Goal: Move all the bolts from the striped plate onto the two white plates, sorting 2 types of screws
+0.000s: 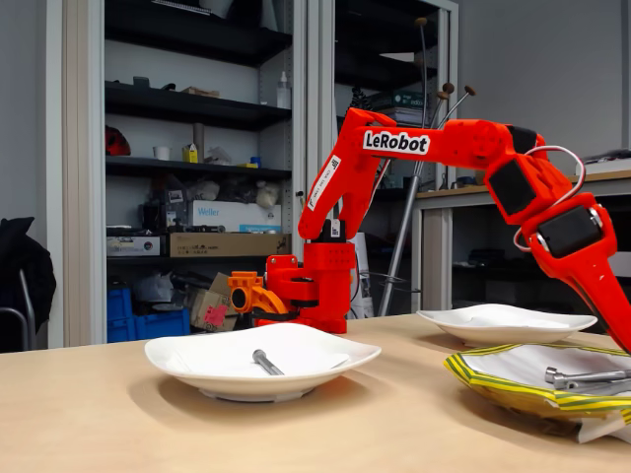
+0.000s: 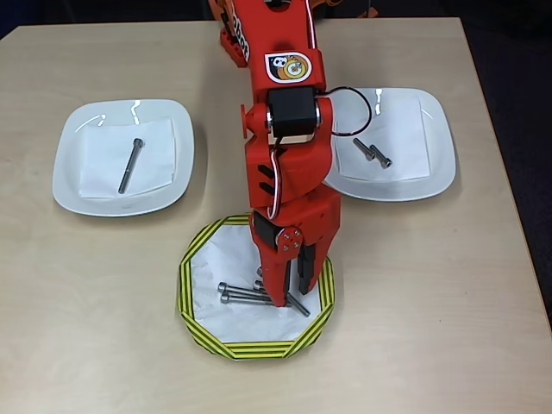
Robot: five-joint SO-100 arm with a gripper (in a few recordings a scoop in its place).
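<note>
Overhead view: red arm (image 2: 285, 129) reaches from the far edge of the table (image 2: 448, 345) twd the near edge; gripper (image 2: 289, 297) is down inside the striped plate (image 2: 194, 323), which sits near the middle of the near edge; fingers look close together, tips down among the bolts, but can't tell if they pinch one or are just narrow.

Striped plate: a bunch of long thin bolts (image 2: 246, 296) lies across the white inside, heads twd the left, running under the gripper; one more bolt end (image 2: 300, 306) sticks out at an angle on the right of the fingers; exact count unclear, arm hides part.

Left white plate (image 2: 69, 185), near the table's left edge, well apart from the striped plate: white paper sheet on it w/ one long thin bolt (image 2: 130, 165) lying roughly far-to-near, slightly tilted.

Right white plate (image 2: 435, 177), twd the right edge, partly under the arm: paper sheet w/ short thick bolts (image 2: 372, 153) side by side, touching or nearly so; looks like two.

Fixed view: low side angle; arm (image 1: 463, 143) arches over from base at the back; nearer white plate (image 1: 187, 360) w/ its bolt (image 1: 266, 363); striped plate (image 1: 493, 379) at the right edge w/ bolts (image 1: 582, 376) in it; other white plate (image 1: 493, 330) behind it.
</note>
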